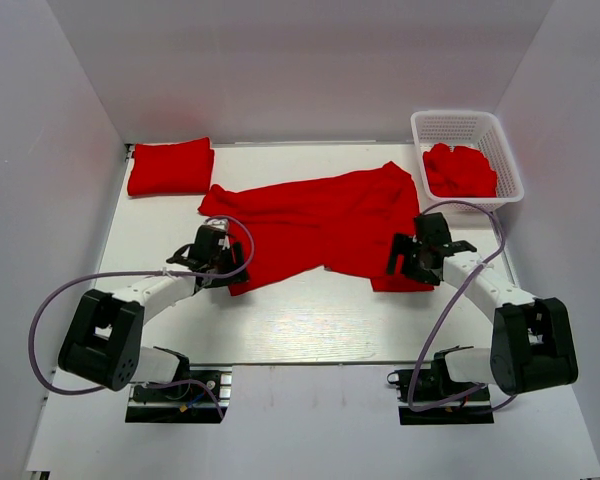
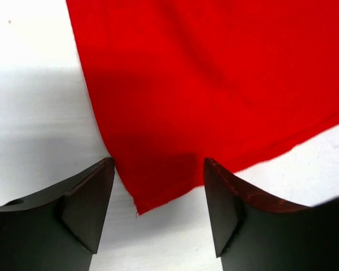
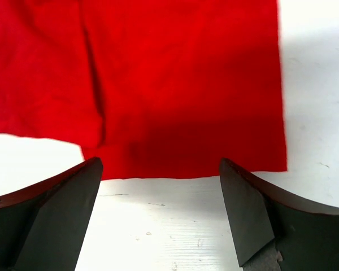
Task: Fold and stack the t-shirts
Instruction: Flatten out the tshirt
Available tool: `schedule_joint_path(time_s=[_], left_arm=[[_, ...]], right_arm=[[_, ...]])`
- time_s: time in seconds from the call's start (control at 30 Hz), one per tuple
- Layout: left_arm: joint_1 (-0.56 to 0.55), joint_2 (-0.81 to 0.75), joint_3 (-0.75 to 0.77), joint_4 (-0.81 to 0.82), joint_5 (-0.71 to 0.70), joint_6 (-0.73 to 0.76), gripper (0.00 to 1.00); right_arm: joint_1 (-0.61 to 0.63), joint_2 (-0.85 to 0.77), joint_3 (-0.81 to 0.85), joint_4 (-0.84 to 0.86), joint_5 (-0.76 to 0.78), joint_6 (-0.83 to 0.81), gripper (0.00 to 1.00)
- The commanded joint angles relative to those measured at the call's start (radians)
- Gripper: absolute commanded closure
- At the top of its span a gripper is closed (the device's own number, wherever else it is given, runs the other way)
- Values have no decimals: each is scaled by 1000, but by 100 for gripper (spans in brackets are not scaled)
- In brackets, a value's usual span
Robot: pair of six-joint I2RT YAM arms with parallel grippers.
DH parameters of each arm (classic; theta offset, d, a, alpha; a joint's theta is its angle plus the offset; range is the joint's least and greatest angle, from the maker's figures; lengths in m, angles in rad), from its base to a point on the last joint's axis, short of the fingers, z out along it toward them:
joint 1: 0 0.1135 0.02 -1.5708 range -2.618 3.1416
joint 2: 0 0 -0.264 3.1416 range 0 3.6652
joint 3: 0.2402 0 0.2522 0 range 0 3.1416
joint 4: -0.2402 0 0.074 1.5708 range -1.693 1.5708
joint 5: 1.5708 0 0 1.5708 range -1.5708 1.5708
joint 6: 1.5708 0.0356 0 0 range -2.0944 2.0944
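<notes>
Now left pincer (image 2: 158, 183) spread astride corner of laid-out t-shirt (image 1: 320, 225); right pincer (image 3: 159, 172) spread at hem edge; shallow bite may slip thin cloth; uneven lift would skew fold.

White tabletop (image 1: 310, 320) w/ plain white walls (image 1: 310, 70) L, R, rear.

A white lattice basket (image 1: 456, 116) sits at the pale surface's (image 1: 310, 320) far right corner. Plain white walls (image 1: 300, 60) enclose that surface.
</notes>
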Motion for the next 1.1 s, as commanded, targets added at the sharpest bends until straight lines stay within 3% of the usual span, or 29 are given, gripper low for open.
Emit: schedule_joint_path(time_s=[0.0, 0.37, 0.5, 0.6, 0.63, 0.7, 1.07], left_arm=[[-13, 65, -22, -40, -28, -2, 27], [-93, 62, -36, -160, -117, -21, 28], [-145, 133, 0, -201, -149, -21, 38], [-174, 199, 25, -240, -180, -56, 64], [-174, 209, 25, -250, -180, -65, 83], [-183, 222, 37, -264, -206, -79, 100], [-192, -4, 47, -250, -218, -91, 100]], right_arm=[[-13, -30, 7, -26, 77, 41, 10], [-42, -99, 24, -64, 195, 54, 10], [-50, -122, 18, -63, 220, 54, 10], [-56, -140, 7, -69, 234, 62, 10], [-57, -145, 4, -66, 237, 67, 10], [-63, -156, -4, -66, 238, 68, 10], [-79, -147, -22, -84, 284, 99, 10]])
